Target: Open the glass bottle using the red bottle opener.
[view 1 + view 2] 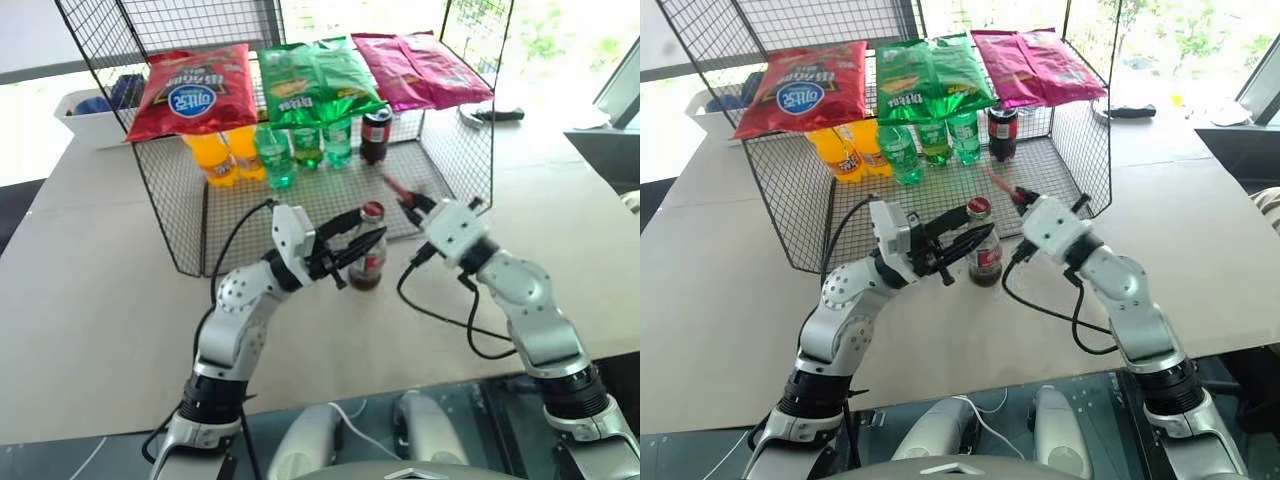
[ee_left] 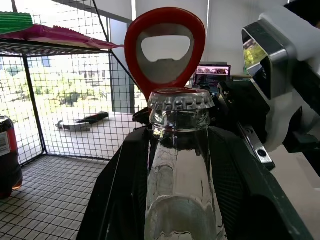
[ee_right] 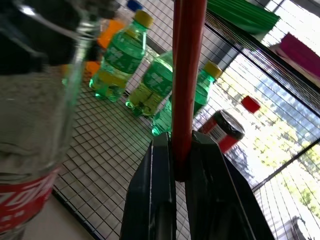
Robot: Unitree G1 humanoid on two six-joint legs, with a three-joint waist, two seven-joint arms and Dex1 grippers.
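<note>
The glass bottle [image 1: 368, 255] stands upright on the table in front of the wire rack, with dark drink low inside, a red label and a metal cap [image 2: 180, 99]. My left gripper [image 1: 350, 256] is shut on its body from the left, one black finger [image 2: 117, 200] on either side of the neck. My right gripper [image 1: 416, 207] is just right of the bottle top, shut on the red bottle opener [image 3: 187, 75] by its handle. The opener's oval loop [image 2: 165, 45] stands just behind and above the cap; I cannot tell whether they touch.
A black wire rack [image 1: 180, 215] stands just behind the bottle, with chip bags [image 1: 315, 85] on top. Inside it are green bottles [image 1: 305, 148], orange bottles [image 1: 225, 155] and a dark cola bottle [image 1: 376, 135]. A black cable [image 1: 440, 315] loops under my right arm.
</note>
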